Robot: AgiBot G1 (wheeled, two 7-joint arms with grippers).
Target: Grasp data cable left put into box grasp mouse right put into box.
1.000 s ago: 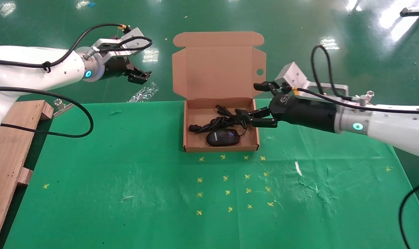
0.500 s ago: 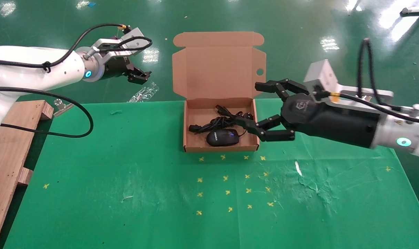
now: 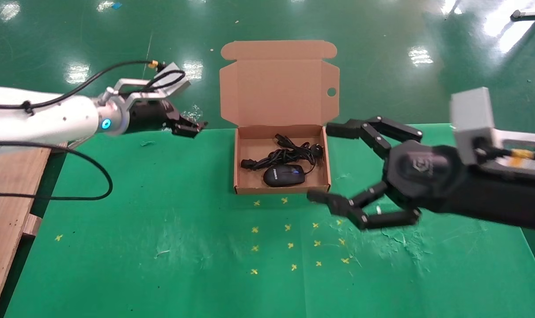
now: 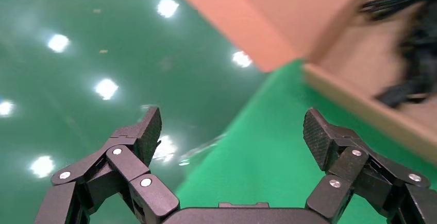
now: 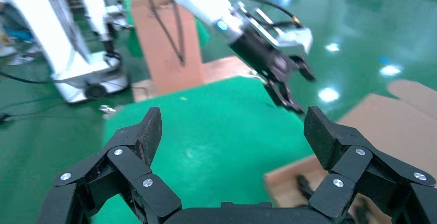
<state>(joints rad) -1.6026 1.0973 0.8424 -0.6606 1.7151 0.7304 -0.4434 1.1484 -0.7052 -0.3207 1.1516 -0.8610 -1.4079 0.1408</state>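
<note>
The brown cardboard box stands open at the table's far middle, its lid folded back past the table's far edge. Inside lie the black data cable at the back and the black mouse at the front. My right gripper is open and empty, raised just right of the box's right front corner. My left gripper hangs over the table's far edge, well left of the box, open and empty. In the left wrist view the box and cable show ahead. The right wrist view shows the box corner.
A wooden pallet lies along the table's left edge. Small yellow cross marks dot the green cloth in front of the box. A clear plastic wrapper lies on the floor behind the table. Green cloth spreads wide before the box.
My right gripper has pulled back out of the box toward the right and front, open and empty. My left gripper has dropped lower and moved a little toward the box.
</note>
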